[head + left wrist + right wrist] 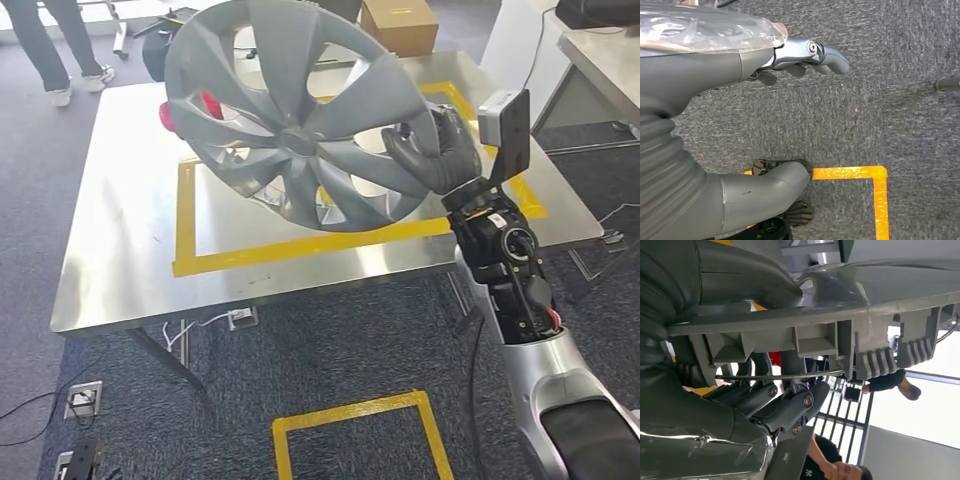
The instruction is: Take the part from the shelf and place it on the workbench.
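Observation:
A large grey wheel cover [294, 120] with curved spokes hangs tilted above the steel workbench [113, 250], over its yellow taped rectangle [185, 225]. My right hand [438, 150] grips the cover's rim at its right side, dark fingers wrapped over the edge. In the right wrist view the ribbed underside of the wheel cover [821, 335] lies clamped between thumb and fingers [791, 410]. My left hand [753, 115] hangs beside my body over the carpet, fingers spread and holding nothing.
A cardboard box [398, 25] sits at the workbench's far edge and a red object [167, 117] peeks out behind the cover. A person's legs [53, 50] stand far left. Another table [604, 50] is at right. A yellow taped square [362, 430] marks the carpet.

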